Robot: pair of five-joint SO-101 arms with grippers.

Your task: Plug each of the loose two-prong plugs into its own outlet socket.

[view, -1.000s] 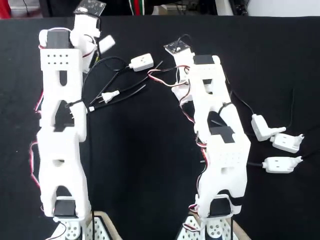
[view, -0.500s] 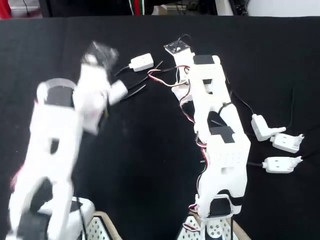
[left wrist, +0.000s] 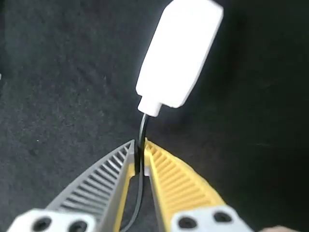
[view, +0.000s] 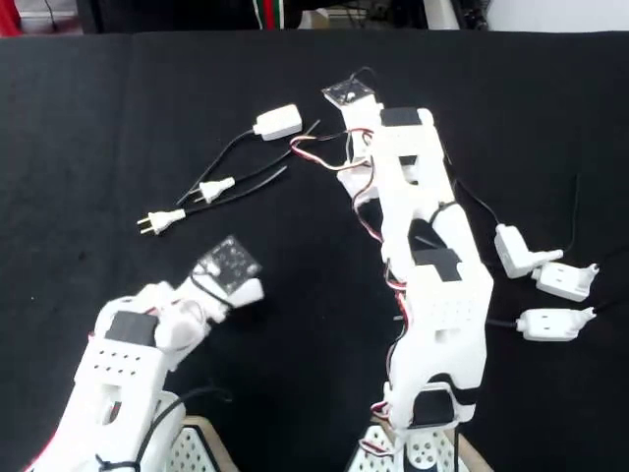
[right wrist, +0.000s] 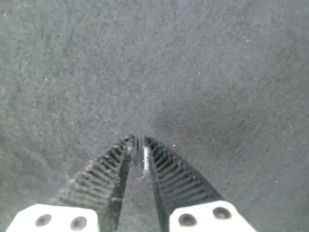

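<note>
Outlet socket (left wrist: 179,53) with its black cord (left wrist: 143,130) pinched between left jaws; right jaws pressed together over black table (right wrist: 217,58)

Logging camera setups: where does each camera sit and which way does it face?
High: fixed above, looking down on the table; left arm and right arm show.
Left wrist: on that arm, along the left gripper, shut on a cord, to a socket.
Right wrist: likewise, along the shut right gripper onto table.
All share the table.

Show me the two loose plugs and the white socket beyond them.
Nearer plug (view: 167,220): high view, on its white body.
Farther plug (view: 217,186): high view, on its white body.
Socket (view: 278,122): high view, middle of its casing.
</note>
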